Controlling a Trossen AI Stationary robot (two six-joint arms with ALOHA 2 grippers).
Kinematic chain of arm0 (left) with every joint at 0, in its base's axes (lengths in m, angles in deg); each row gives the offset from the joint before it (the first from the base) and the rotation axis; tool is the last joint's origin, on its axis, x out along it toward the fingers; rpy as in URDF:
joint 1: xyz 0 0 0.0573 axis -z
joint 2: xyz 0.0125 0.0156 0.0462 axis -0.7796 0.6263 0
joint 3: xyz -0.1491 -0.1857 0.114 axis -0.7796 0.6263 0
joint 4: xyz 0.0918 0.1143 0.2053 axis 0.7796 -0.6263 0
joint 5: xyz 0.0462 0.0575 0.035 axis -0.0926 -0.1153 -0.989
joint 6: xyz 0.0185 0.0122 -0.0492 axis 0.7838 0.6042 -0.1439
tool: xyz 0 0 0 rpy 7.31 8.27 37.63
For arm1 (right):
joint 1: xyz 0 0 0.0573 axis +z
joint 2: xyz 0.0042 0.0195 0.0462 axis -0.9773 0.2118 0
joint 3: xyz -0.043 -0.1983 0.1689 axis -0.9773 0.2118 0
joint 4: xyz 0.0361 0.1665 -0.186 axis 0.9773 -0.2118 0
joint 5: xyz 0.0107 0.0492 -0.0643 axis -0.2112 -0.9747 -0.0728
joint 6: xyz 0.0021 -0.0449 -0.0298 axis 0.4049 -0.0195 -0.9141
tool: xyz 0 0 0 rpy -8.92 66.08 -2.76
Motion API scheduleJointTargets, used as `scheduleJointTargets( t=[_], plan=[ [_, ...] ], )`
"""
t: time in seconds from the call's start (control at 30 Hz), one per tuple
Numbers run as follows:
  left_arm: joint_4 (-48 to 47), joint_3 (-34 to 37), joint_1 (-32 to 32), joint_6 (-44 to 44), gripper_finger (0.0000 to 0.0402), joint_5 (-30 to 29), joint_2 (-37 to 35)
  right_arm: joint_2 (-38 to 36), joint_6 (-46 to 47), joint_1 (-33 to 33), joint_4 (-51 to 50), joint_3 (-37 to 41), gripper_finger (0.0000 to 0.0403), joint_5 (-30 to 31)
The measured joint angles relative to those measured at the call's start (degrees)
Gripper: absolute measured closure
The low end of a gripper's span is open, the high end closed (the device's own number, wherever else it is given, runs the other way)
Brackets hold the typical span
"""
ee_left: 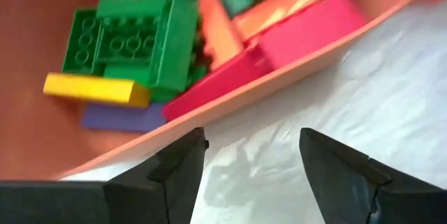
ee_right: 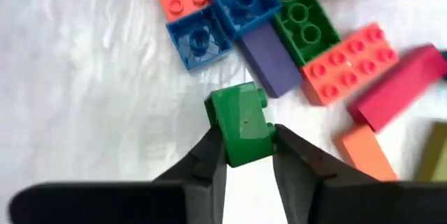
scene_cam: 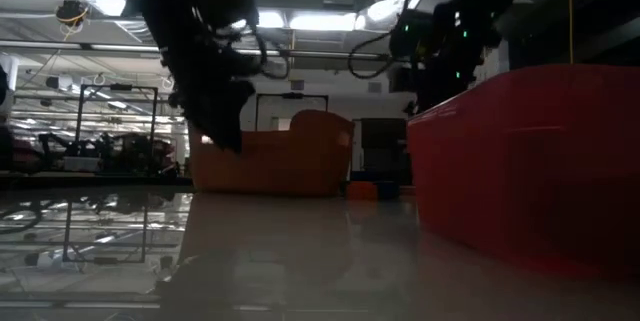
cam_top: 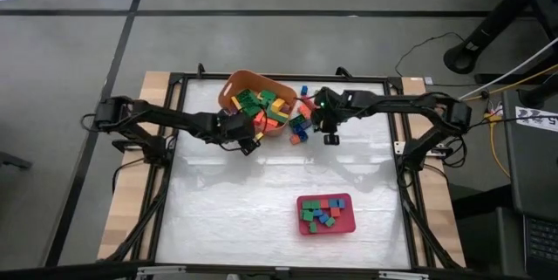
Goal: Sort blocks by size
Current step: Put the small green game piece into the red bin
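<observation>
Right gripper (ee_right: 246,155) clamped on small green block (ee_right: 242,123), just off loose blocks (ee_right: 279,39) by orange tub (cam_top: 234,85) near table's far edge. Lift straight, clear of neighbours; carry to red tray (cam_top: 350,227) toward near edge, already holding small blocks. Left gripper (ee_left: 251,161) spread apart, empty, at tub wall. White sheet over table (cam_top: 227,193); workshop beyond, dim, ceiling lights.
</observation>
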Motion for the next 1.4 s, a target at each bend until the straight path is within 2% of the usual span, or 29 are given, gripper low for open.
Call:
scheduleJointTargets(
  t=[0.13,0.33,0.57,0.8,1.0,1.23,1.4],
  plan=[
    [6.23,-0.4,3.59,0.03,0.018,0.01,-1.09,-2.89,4.6,3.33,-7.27,-2.97,0.0292,-0.88],
    [24.25,-0.4,8.42,5.73,0.018,1.54,0.76,-5.7,10.95,13.78,-10.33,-4.26,0.032,-4.85],
    [39.45,-0.38,11.01,9.68,0.018,3.06,7.75,-5.89,18.77,28.34,-10.43,-4.28,0.0297,-5.48],
    [50.79,-0.37,10.02,14.29,0.018,4.75,16.1,-5.83,25.97,39.09,-9.92,-4.28,0.0291,-2.0],
    [58.28,-0.42,7.18,15.8,0.018,4.76,21.65,-5.83,27.76,44.02,-8.14,-4.28,0.029,-1.98],
    [59.89,-0.46,2.98,16.88,0.018,5.0,22.89,-5.83,32.64,45.76,-7.12,-4.28,0.0288,-1.9],
    [59.61,-0.46,0.86,16.84,0.018,10.93,22.89,-5.83,34.89,45.65,-7.48,-4.28,0.0288,-1.91]
  ],
)
